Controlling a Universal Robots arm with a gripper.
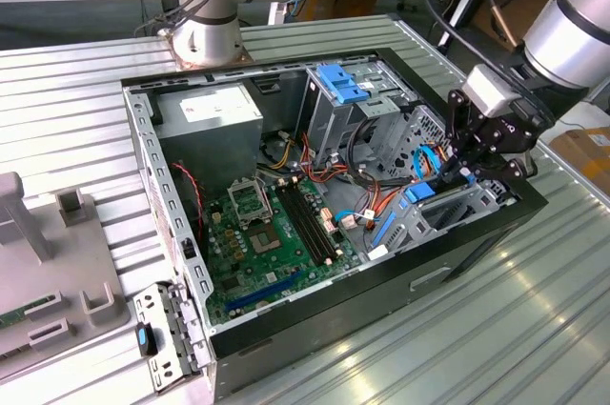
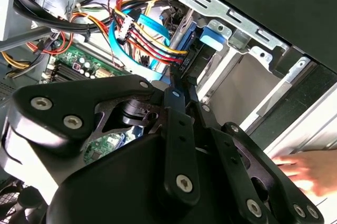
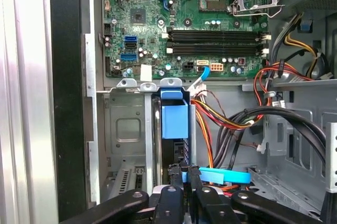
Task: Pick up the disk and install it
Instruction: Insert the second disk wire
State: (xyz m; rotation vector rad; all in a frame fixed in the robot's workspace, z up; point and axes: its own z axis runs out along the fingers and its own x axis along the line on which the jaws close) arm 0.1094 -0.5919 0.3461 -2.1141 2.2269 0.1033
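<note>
- My gripper (image 1: 474, 169) hung over the drive bay at the corner of the open computer case (image 1: 143, 162), its fingers pressed nearly together on the edge of the disk (image 3: 174, 129).
- The disk stood on edge straight ahead of my fingertips, already down in the metal bay slot (image 3: 126, 129), its blue carrier frame (image 3: 174, 119) facing my first wrist camera.
- I judged it dense and stiff for its size: a metal body that would not flex, but fragile to knocks and twisting.
- The blue plastic frame looked smooth and a little springy; I judged the rigid edges the place to pinch, not the tab and not the connector end.
- Beside my fingers ran a flat blue ribbon cable (image 3: 224, 174) and bundled red, orange and yellow wires (image 2: 150, 37), soft and easy to snag.
- Beyond the bay lay the green motherboard (image 3: 184, 18), studded and matte; the case walls were bare stamped sheet steel with sharp folded lips.
- A person's hand (image 2: 310, 174) rested just outside the case, near my wrist.
</note>
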